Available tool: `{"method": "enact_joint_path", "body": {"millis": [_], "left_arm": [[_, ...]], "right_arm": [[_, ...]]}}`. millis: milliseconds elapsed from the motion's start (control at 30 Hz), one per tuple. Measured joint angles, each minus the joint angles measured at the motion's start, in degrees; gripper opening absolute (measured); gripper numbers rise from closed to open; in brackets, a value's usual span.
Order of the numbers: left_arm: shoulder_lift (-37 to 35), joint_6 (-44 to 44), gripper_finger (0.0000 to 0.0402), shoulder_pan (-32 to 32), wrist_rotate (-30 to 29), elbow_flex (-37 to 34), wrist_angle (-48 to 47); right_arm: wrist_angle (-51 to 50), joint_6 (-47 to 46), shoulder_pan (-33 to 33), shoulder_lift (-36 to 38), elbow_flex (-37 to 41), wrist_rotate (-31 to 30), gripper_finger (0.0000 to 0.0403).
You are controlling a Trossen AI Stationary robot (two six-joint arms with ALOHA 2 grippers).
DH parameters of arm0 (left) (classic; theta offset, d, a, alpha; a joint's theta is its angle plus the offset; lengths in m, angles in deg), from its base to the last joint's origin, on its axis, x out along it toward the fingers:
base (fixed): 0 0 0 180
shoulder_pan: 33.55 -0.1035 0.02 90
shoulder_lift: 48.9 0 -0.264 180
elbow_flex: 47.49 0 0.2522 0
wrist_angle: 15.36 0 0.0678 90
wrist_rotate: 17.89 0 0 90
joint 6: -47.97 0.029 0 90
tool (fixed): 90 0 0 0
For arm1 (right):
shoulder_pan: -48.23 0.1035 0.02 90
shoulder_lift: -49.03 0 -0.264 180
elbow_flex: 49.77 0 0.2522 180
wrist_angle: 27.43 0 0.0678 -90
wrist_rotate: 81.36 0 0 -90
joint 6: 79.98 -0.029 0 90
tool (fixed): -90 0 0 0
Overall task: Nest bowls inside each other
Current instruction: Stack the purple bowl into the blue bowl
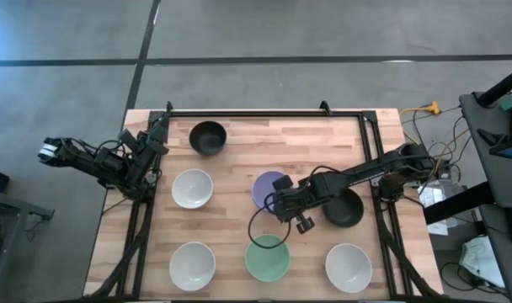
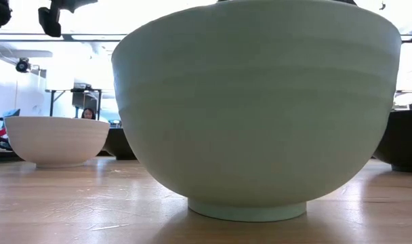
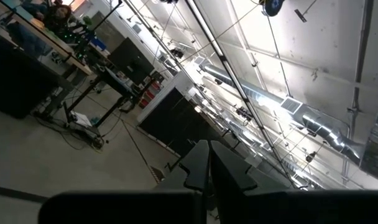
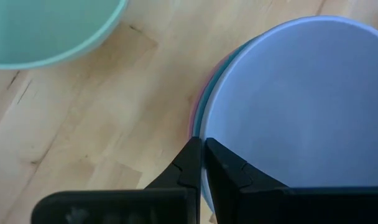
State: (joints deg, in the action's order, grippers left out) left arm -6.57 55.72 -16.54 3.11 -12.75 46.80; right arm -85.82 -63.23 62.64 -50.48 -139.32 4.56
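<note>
Pale wooden worktop (image 1: 239, 160) carries the bowls. At its left edge the left hand (image 1: 159, 135) waits, fingers together, empty. Next come two white bowls (image 1: 192, 188), a black bowl (image 1: 208, 137), then the mint green bowl (image 1: 267, 258). The right hand (image 4: 203, 163) pinches the lavender bowl (image 4: 301, 106) rim, nested over blue and pink ones mid-worktop.

Lavender bowl (image 1: 267, 187) nested on blue, pink; six others apart.

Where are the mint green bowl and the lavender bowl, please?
mint green bowl (image 1: 267, 260): high view, on its inside bottom.
lavender bowl (image 4: 301, 106): right wrist view, on its inner surface.
</note>
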Motion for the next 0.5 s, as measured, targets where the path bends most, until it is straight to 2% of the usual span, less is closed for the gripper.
{"method": "enact_joint_path", "body": {"millis": [267, 500], "left_arm": [[0.0, 0.0, 0.0000, 0.0, 0.0, 0.0, 0.0], [0.2, 0.0, 0.0000, 0.0, 0.0, 0.0, 0.0]], "right_arm": [[0.2, 0.0, -0.1, 0.4, 0.0, 1.4, 0.0017], [0.3, -0.2, -0.1, 0.5, -0.5, 1.4, 0.0062]]}}
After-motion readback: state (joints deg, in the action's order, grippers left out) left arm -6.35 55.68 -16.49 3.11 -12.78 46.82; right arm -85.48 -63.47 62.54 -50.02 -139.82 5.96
